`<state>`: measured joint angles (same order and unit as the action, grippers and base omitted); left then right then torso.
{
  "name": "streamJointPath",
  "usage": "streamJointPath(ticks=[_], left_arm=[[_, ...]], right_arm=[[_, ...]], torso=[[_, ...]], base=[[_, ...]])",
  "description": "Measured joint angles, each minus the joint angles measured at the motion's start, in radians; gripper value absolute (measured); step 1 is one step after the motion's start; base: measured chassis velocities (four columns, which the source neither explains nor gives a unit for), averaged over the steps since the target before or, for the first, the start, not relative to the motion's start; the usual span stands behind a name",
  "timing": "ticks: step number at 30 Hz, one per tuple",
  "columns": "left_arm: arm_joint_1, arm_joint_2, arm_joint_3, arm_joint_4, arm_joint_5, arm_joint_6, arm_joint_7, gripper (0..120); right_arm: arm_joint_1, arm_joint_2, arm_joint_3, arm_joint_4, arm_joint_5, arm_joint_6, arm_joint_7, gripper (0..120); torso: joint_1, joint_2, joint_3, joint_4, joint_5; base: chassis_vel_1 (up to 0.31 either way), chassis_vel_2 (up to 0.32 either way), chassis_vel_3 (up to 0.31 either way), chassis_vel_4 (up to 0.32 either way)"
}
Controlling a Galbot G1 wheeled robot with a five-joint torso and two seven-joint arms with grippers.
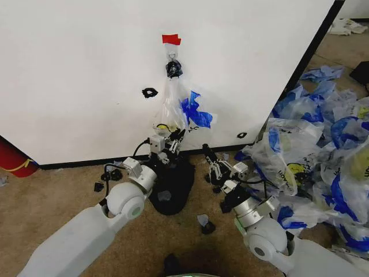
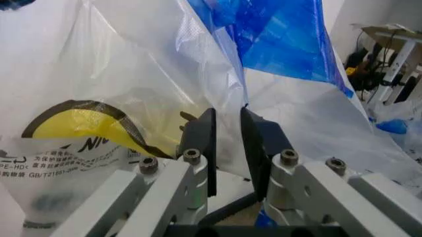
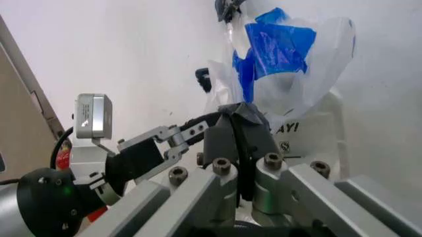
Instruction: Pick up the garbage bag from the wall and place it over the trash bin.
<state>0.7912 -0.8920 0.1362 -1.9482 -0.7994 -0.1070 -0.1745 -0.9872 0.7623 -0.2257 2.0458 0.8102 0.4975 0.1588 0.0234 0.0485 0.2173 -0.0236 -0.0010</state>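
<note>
Garbage bag: hangs from the metal hook on the wall, directly above the trash bin.
Left gripper: at the bag's lower edge; fingers parted narrowly with a plastic fold between them.
Right gripper: raised in front of the wall, fingers pressed together, holding a thin piece of black plastic.
Bag pile: floor, right.
</note>
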Motion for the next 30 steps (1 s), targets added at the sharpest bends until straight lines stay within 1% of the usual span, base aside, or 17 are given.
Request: streamJointPath(ticks=[7, 18, 25, 26, 27, 29, 30], left_arm=[[0.017, 0.013, -0.017, -0.021, 0.001, -0.002, -0.009, 16], [0.070, 0.028, -0.055, -0.082, -0.004, -0.007, -0.037, 17], [0.071, 0.029, -0.058, -0.084, -0.005, -0.009, -0.040, 17], [0.071, 0.028, -0.058, -0.084, -0.005, -0.009, -0.040, 17], [0.070, 0.028, -0.058, -0.082, -0.005, -0.009, -0.040, 17], [0.069, 0.028, -0.058, -0.081, -0.005, -0.009, -0.040, 17], [0.068, 0.028, -0.058, -0.079, -0.005, -0.009, -0.040, 17]], right_arm=[[-0.017, -0.004, 0.022, 0.010, 0.005, 0.004, 0.000, 0], [-0.040, -0.002, 0.053, 0.014, 0.002, 0.012, 0.001, 0], [-0.044, -0.013, 0.063, 0.017, -0.011, 0.002, 0.004, 0], [-0.047, -0.018, 0.068, 0.021, -0.014, 0.000, 0.004, 6], [-0.051, -0.023, 0.073, 0.024, -0.018, -0.001, 0.004, 10], [-0.054, -0.026, 0.077, 0.027, -0.022, -0.002, 0.004, 11], [-0.062, -0.035, 0.089, 0.033, -0.036, -0.004, 0.004, 18]], torso=[[0.000, 0.000, 0.000, 0.0000, 0.0000], [0.000, 0.000, 0.000, 0.0000, 0.0000], [0.000, 0.000, 0.000, 0.0000, 0.0001], [0.000, 0.000, 0.000, 0.0000, 0.0000], [0.000, 0.000, 0.000, 0.0000, 0.0000], [0.000, 0.000, 0.000, 0.0000, 0.0000], [0.000, 0.000, 0.000, 0.0000, 0.0000]], base=[[0.000, 0.000, 0.000, 0.000], [0.000, 0.000, 0.000, 0.000], [0.000, 0.000, 0.000, 0.000], [0.000, 0.000, 0.000, 0.000], [0.000, 0.000, 0.000, 0.000], [0.000, 0.000, 0.000, 0.000], [0.000, 0.000, 0.000, 0.000]])
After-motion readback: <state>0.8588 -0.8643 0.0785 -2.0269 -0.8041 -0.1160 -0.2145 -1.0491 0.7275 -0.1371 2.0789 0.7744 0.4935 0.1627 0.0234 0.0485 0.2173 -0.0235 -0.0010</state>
